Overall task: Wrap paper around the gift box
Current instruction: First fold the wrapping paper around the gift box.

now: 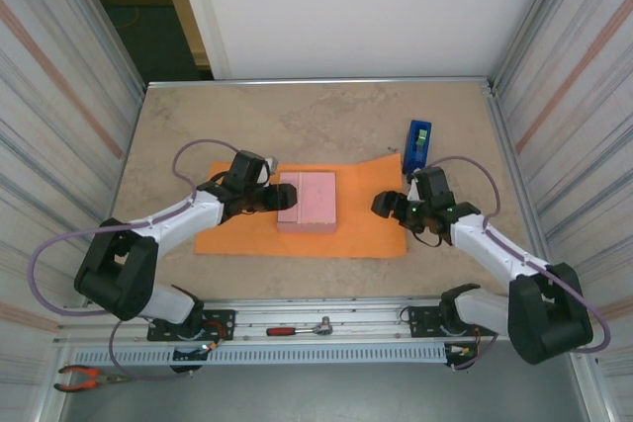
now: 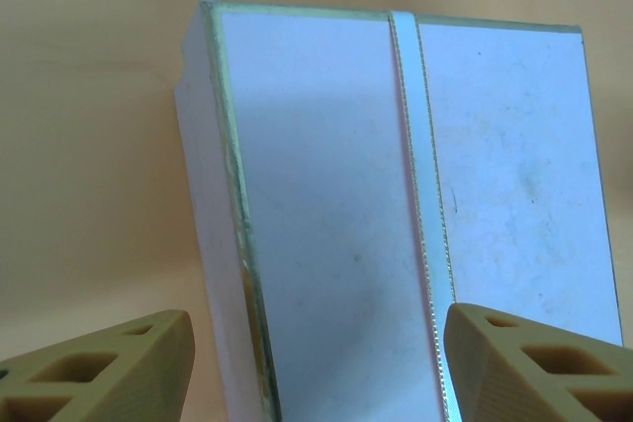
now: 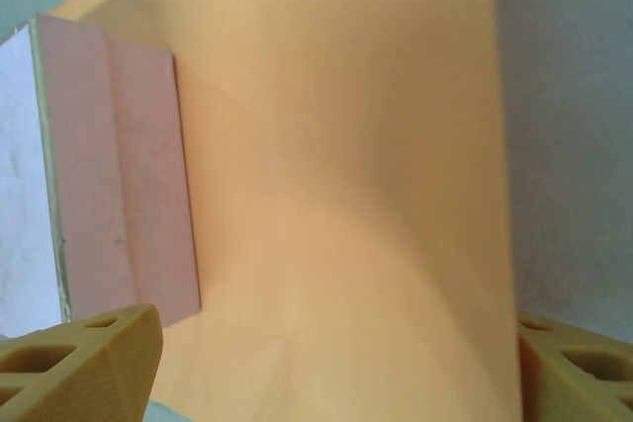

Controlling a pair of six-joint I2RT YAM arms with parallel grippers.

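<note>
A tan table point(image 1: 326, 126) sits between corrugated walls. The left gripper point(image 1: 280, 195), fingers point(image 2: 99, 375) spread wide and holding nothing, is at the left edge of the pink gift box point(image 1: 308, 202), which lies flat on the middle of the orange paper point(image 1: 237, 240). The right gripper point(image 1: 382, 207), also wide open, hovers over the paper's right end. 1 blue tape dispenser point(image 1: 417, 145) stands just behind it.

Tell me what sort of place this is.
Most likely a robot test cell in a lab or workshop: panelled side walls close in a table, the left arm and the right arm are bolted to a metal rail at its near edge, and pliers and a ratchet lie by it.
</note>
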